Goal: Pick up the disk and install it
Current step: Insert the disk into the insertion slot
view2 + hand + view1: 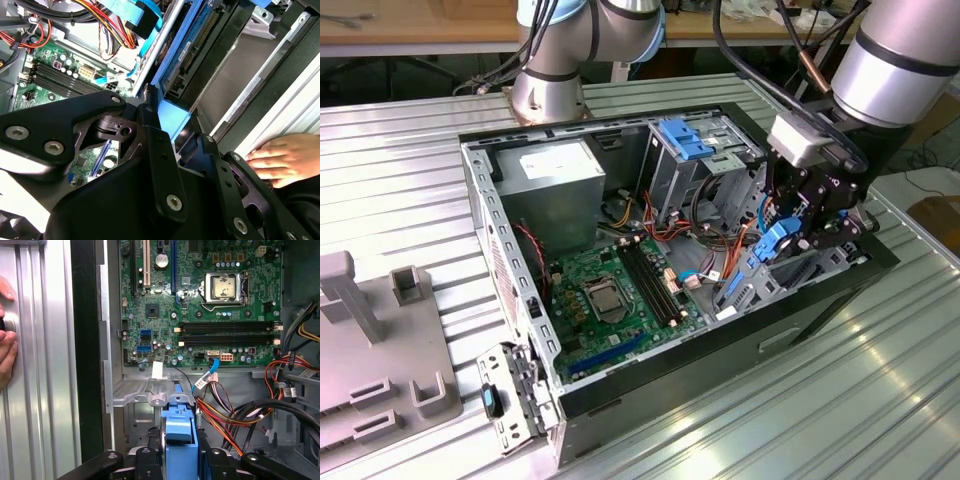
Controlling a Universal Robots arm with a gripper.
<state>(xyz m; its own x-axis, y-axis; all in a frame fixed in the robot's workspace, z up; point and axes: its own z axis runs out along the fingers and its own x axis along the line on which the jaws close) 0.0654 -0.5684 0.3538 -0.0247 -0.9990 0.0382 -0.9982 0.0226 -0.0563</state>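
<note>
The disk [775,243] is a dark drive with bright blue rails, and it hangs tilted over the drive bay [752,292] at the end of the open computer case [510,250] on the exterior view's right. My gripper [790,235] is shut on it from above. In the first wrist view the disk's blue end [178,427] sits between my black fingers [149,457], just above the metal bay [135,390]. The second wrist view shows the drive body and its blue rail [200,50] running away from my gripper [170,125].
Inside the case are the green motherboard [610,295], the power supply [555,175], a tall cage with a blue bracket [685,140], and red and orange cables [225,415]. A person's hand [282,160] rests on the ribbed table by the case. A grey fixture [370,340] stands at the exterior view's left.
</note>
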